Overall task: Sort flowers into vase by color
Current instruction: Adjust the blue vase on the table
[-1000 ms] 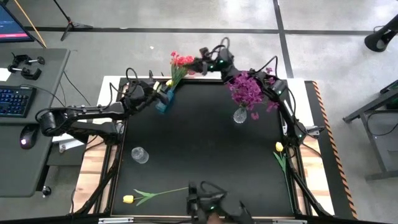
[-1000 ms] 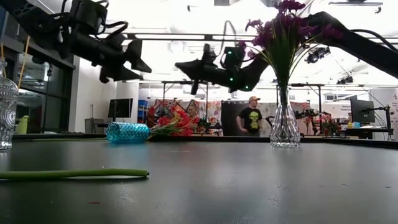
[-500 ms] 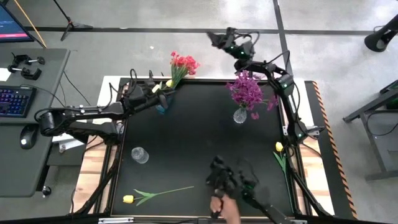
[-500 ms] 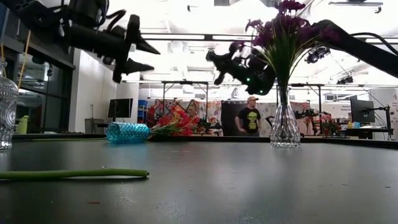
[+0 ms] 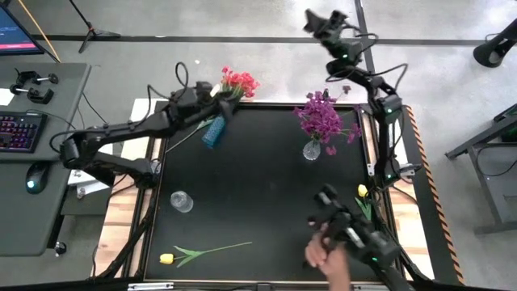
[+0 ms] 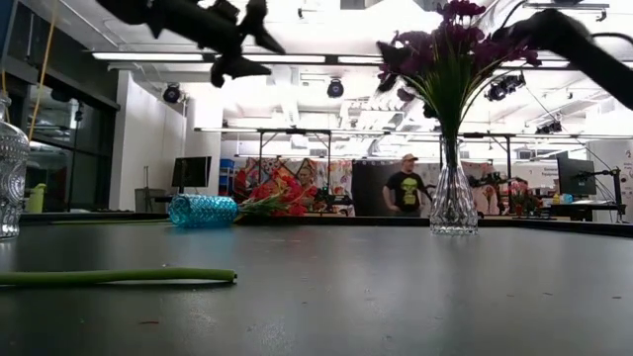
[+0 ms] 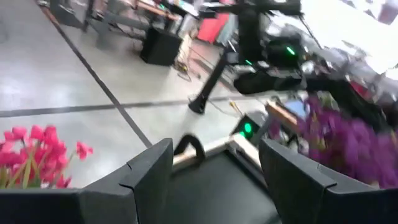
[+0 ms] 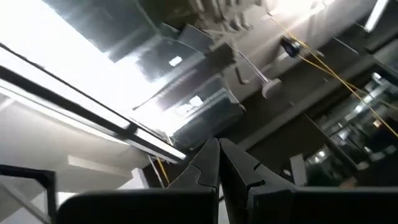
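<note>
Judged step: righting the toppled blue vase (image 5: 213, 132), best gripped at mid-body and lifted slowly so the red flowers (image 5: 235, 81) stay in. The left claw (image 5: 216, 105), spread wide and empty, hovers just above that vase, apart from it. The right claw (image 5: 310, 19), pinched shut and empty, is raised well beyond the purple flowers (image 5: 321, 117); one yellow tulip lies beside the blue vase, the others far from it.

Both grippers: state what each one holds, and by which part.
Nothing is held. The left gripper is open and empty above the red flowers; the right gripper is shut on nothing, raised beyond the table's far edge.
</note>
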